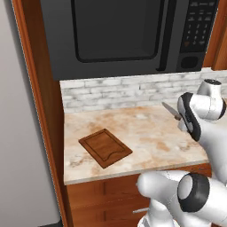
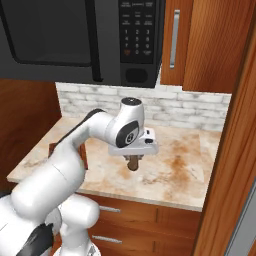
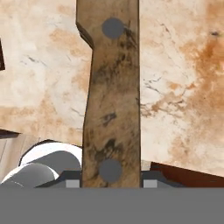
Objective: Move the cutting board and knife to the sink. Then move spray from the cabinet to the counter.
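Left base view: the board [image 1: 105,147] lies flat on the counter [image 1: 150,137] near its front left corner, untouched. The knife [image 1: 171,111] hangs in the air above the counter's right part, blade tip pointing toward the back wall.

Right base view: the gripper [image 2: 133,159] hovers above the counter's middle with the brown handle sticking out beneath it.

Hand view: the claw is clamped on the knife's handle, which runs straight up between the fingertips [image 3: 72,183], counter below.

The knife's carry to the sink looks to be in hand; next the base probably must drive there, then come back for the board.
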Robot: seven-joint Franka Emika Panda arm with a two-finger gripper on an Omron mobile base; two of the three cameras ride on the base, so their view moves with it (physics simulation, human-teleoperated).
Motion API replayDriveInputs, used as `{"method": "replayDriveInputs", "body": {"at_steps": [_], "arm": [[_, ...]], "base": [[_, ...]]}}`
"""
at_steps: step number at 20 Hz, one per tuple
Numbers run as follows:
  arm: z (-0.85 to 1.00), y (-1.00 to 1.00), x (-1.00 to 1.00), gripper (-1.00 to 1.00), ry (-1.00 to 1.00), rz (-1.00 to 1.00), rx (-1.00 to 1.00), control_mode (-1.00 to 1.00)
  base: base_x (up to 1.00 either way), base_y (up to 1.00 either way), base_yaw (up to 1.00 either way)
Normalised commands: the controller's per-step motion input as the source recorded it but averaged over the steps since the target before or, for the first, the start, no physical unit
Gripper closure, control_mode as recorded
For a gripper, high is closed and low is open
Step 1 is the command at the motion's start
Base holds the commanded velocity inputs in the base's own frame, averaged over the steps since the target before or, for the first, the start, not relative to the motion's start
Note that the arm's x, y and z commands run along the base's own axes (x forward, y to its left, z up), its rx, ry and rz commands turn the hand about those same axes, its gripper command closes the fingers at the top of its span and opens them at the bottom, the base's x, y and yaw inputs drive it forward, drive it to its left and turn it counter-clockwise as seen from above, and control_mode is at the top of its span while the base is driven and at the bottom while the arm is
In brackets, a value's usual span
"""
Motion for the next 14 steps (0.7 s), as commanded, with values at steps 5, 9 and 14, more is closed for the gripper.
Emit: {"method": "replayDriveInputs", "body": {"at_steps": [5,9,14], "arm": [[0.42,0.12,-0.91,1.00,-0.14,0.00,-0.02,-1.00],[0.49,0.38,-0.81,1.00,-0.09,0.03,-0.04,-1.00],[0.53,0.34,-0.68,1.00,-0.06,0.02,-0.06,-1.00]], "base": [[0.00,0.00,0.00],[0.00,0.00,0.00],[0.00,0.00,0.00]]}}
